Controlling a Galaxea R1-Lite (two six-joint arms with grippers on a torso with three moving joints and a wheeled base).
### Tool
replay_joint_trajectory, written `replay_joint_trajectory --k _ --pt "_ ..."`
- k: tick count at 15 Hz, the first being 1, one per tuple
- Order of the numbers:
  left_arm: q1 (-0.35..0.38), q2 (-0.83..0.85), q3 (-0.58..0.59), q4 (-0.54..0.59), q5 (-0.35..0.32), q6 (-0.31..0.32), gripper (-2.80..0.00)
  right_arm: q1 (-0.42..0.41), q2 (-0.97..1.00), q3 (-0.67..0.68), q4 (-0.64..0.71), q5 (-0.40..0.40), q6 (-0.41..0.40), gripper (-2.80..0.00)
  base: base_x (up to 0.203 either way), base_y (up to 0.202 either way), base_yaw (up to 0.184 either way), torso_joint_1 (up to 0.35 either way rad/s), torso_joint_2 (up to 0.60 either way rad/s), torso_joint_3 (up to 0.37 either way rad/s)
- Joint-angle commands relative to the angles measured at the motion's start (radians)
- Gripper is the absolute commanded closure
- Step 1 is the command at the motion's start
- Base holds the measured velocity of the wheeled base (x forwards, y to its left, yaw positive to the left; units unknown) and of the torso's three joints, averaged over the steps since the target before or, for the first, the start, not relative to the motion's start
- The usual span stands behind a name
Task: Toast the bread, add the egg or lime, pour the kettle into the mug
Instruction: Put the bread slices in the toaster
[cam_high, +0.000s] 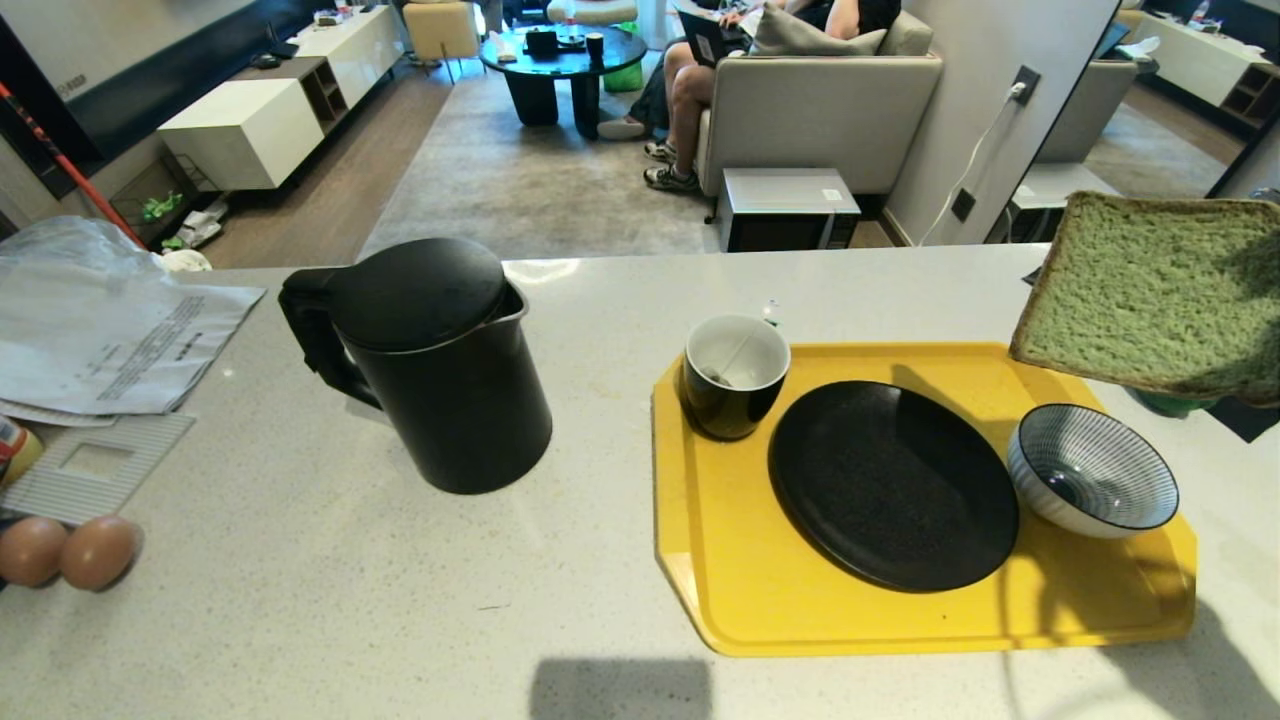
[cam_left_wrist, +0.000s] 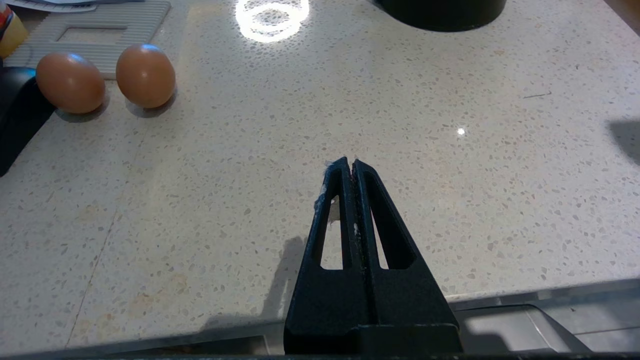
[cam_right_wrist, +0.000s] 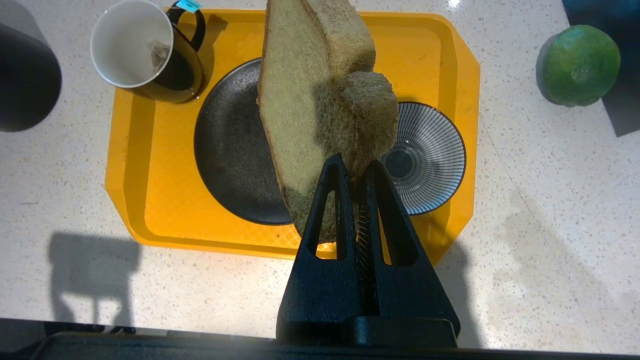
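- One slice of bread (cam_right_wrist: 305, 110) hangs in the air over the yellow tray (cam_right_wrist: 150, 200), pinched by a corner only; the crumb is squashed and folded where the right gripper (cam_right_wrist: 356, 167) bites it, so that corner may tear and the slice may drop.
- If it falls, it would likely land on the black plate (cam_right_wrist: 225, 150) or in the striped bowl (cam_right_wrist: 430, 155), both directly beneath it in the right wrist view; a fall to the 10 o'clock side of the plate could knock the mug (cam_high: 733, 375).
- Any quick swing of the arm would add to that risk, since the slice sags away from the fingers and tilts.
- Right arm pose: raised above the tray's 3 o'clock side, claw pointing down, jaws clamped together on the bread's corner. In the head view the bread shows at the tray's 2 o'clock, well above the counter (cam_high: 400, 600).
- Left gripper (cam_left_wrist: 349, 162) is parked low over bare counter near its front edge, fingers pressed together and holding nothing; two brown eggs (cam_left_wrist: 145, 75) lie at its 10 o'clock.
- Kettle (cam_high: 430, 365) stands at the tray's 9 o'clock, lid shut; the lime (cam_right_wrist: 579, 65) rests on the counter off the tray's bowl end. Neither looks touched.
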Motion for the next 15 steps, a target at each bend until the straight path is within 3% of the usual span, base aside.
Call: replay_joint_trajectory --k 1,15 --pt "0.001 -0.001 0.017 -0.001 -0.001 0.000 0.00 0.001 -0.010 0.007 0.005 -0.002 0.000 0.00 0.000 0.000 0.000 0.000 0.00 0.000" --pt "0.001 -0.001 0.017 -0.001 -0.001 0.000 0.00 -0.018 -0.092 0.110 0.004 -0.010 -0.025 0.00 0.000 0.000 0.000 0.000 0.00 0.000"
